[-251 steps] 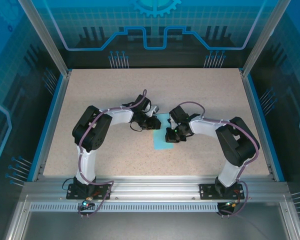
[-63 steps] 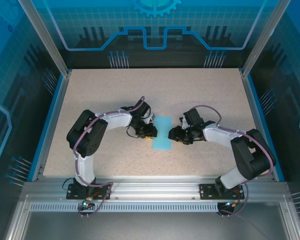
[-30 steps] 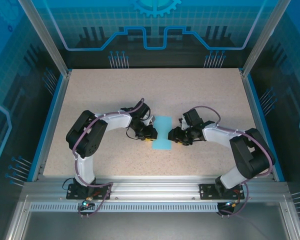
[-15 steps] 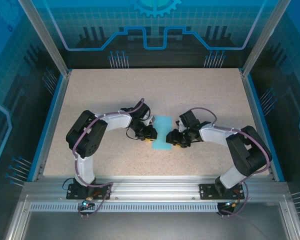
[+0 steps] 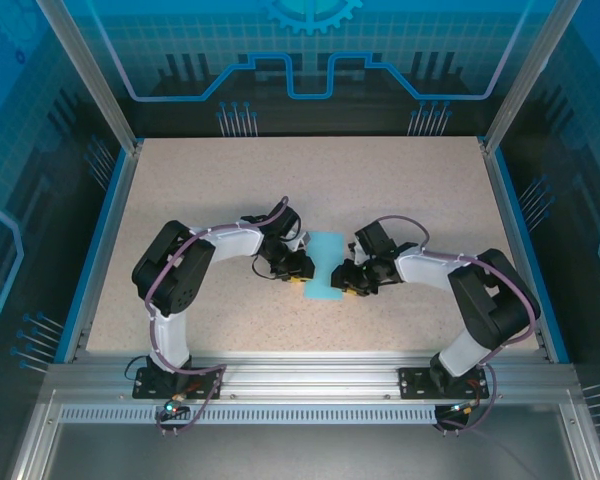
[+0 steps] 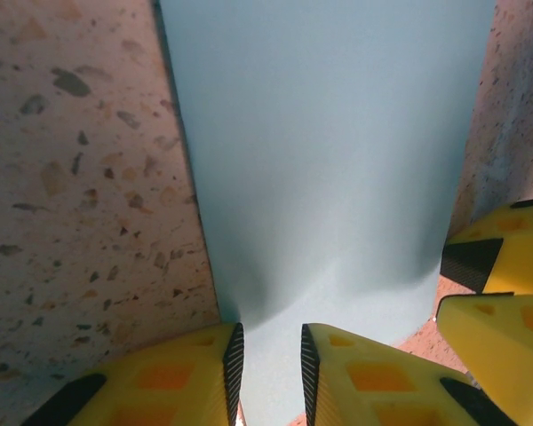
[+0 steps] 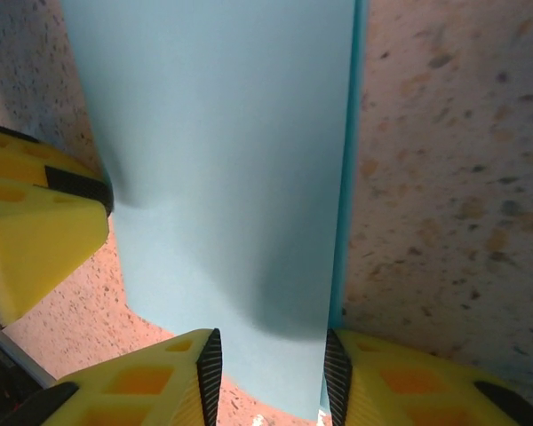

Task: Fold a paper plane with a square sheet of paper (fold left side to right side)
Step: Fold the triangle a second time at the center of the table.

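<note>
Where yellow gripper fingers (image 6: 373, 382) overlap it, paper (image 5: 325, 267) edge hidden.

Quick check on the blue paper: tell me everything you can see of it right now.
The square sheet of paper is thin, plain light blue, folded into a narrow upright rectangle, lying mid-table. Its near end lies flat. The left gripper has that end between its yellow fingers; the right gripper straddles the same end from the opposite side, its fingers spread wider, a doubled edge showing there.

Both arms (image 5: 195, 265) have white links, black joints and purple cables. Their fingers (image 6: 178, 382) are yellow wedges with black ribbed pads.
</note>
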You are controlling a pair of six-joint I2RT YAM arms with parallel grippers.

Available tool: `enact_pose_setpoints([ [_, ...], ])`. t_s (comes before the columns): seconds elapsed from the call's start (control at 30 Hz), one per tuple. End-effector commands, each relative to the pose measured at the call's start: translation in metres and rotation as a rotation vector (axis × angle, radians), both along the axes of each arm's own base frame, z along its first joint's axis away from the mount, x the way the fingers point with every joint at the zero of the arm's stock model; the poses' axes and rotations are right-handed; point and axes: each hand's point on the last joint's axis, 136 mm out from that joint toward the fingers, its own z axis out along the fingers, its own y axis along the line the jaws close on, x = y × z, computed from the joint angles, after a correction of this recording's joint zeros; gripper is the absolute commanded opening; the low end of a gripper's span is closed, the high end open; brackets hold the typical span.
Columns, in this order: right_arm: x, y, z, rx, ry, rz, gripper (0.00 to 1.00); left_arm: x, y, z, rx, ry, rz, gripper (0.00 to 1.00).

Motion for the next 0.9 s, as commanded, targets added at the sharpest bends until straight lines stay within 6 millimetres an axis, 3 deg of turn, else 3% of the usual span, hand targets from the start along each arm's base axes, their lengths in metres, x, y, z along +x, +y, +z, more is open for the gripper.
enact_pose_setpoints([
  [0.0,0.001,0.01,0.005,0.034,0.005,0.016,0.39,-0.009,0.003,-0.01,0.023,0.031,-0.007,0.27],
  [0.2,0.004,0.011,0.008,0.038,-0.003,0.01,0.39,-0.009,0.002,-0.007,0.014,0.019,-0.01,0.28],
  [0.4,0.013,0.017,0.017,0.111,-0.03,-0.01,0.4,-0.002,-0.004,0.009,-0.032,-0.037,-0.013,0.37],
  [0.67,0.03,0.016,0.029,0.204,-0.053,-0.044,0.42,0.01,0.003,0.058,-0.088,-0.293,-0.01,0.56],
  [0.87,0.042,0.017,0.037,0.245,-0.054,-0.037,0.42,0.005,0.014,0.087,-0.112,-0.471,-0.037,0.68],
])
